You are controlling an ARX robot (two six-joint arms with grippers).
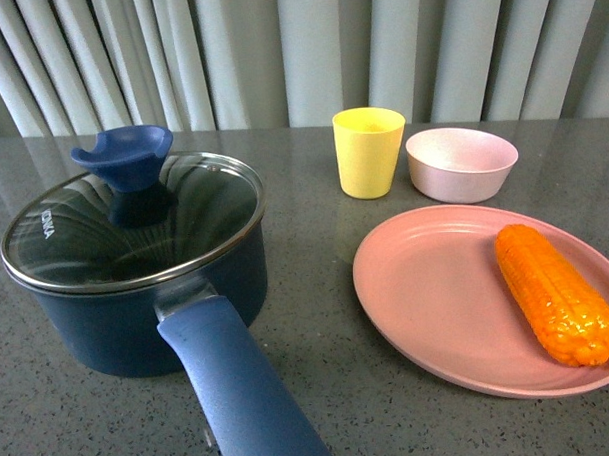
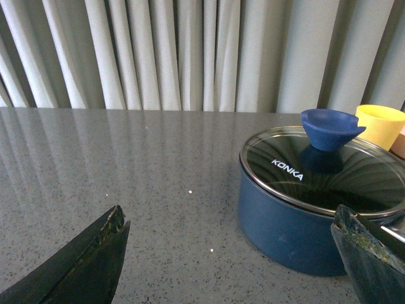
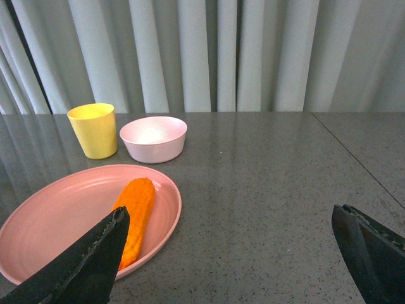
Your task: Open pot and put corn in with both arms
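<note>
Pot [image 1: 98,325], lid [image 1: 85,241] seated: set toward table's [image 1: 320,388] near-left corner, nearer left gripper [image 2: 228,218]. Corn [image 1: 557,292]: laid on plate [image 1: 427,284] by right edge, long axis near-to-far, nearer right gripper [image 3: 228,215]. Jaws spread wide, empty.

Pot [image 1: 108,330] is dark navy blue, its handle [image 1: 240,390] a lighter matte blue, its knob [image 1: 122,154] blue. Lid [image 1: 189,217] is clear glass with a steel-grey rim, white KONKA lettering and striped reflections. Corn [image 1: 557,294] is glossy orange with rows of kernels. Plate [image 1: 437,303] is pink with faint concentric rings. Cup [image 1: 369,151] is yellow. Bowl [image 1: 460,163] is pale pink. Table [image 1: 320,388] is dark grey with light flecks. Curtain [image 1: 278,49] is pale grey-white with vertical folds. Left gripper [image 2: 228,218] and right gripper [image 3: 229,214] are black with scuffed edges.
</note>
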